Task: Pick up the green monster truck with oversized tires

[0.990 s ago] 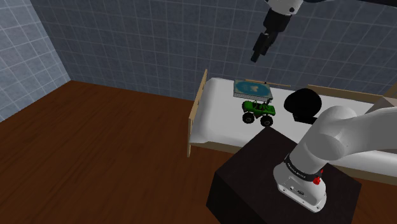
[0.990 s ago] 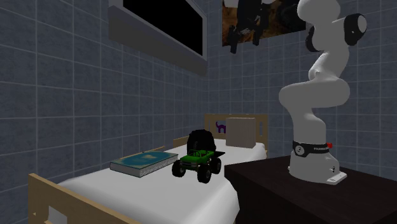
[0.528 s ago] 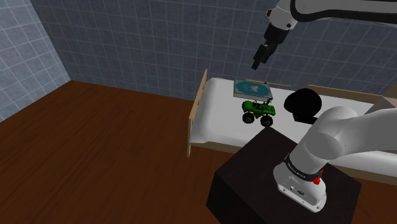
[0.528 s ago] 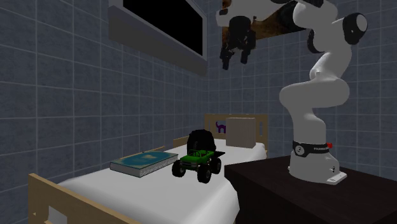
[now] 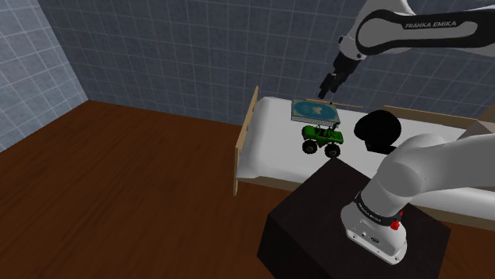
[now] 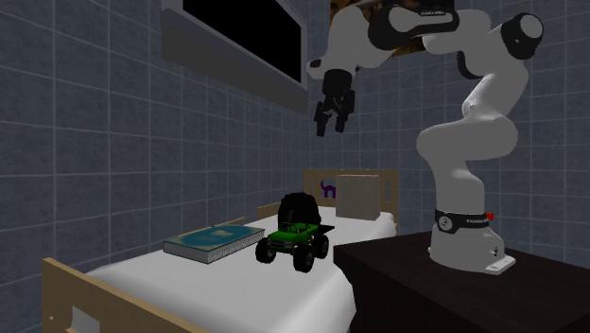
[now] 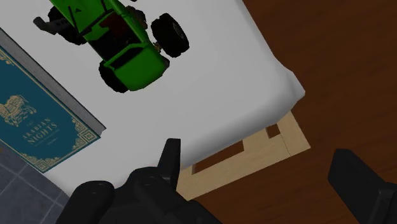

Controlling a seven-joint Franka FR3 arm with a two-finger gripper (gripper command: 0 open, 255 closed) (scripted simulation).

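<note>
Green monster truck (image 5: 321, 140) stands on all four oversized tires on the white mattress of a bed (image 5: 270, 150), near the wooden footboard (image 5: 244, 139). It sits just beside a teal hardback lettered "Arabian Nights" (image 5: 315, 110), with a black rounded object (image 5: 379, 131) further up the bed. Its long axis runs roughly along the bed's length and parallel to the book's nearer edge. The gripper (image 5: 325, 85) hangs high in the air, well apart from the toy. In the shoulder view it is over the book's far side, so the truck lies below it and nearer the dark stand (image 5: 317, 214). In the wrist view the truck (image 7: 111, 38) is not between the fingers. It lies far ahead of the gripper (image 7: 261, 162), off toward the book's (image 7: 38, 121) side, and its length runs at a slant to the line joining the two fingers. The space between them looks onto the mattress corner, the footboard (image 7: 254, 153) and the wooden floor. The jaws are spread wide and hold nothing; the second exterior view likewise shows the gripper (image 6: 327, 118) parted and empty, above and beyond the truck (image 6: 294, 244). The coming move likely calls for a shift toward the truck, a wrist turn to set the fingers across its narrow body, then a long descent.
</note>
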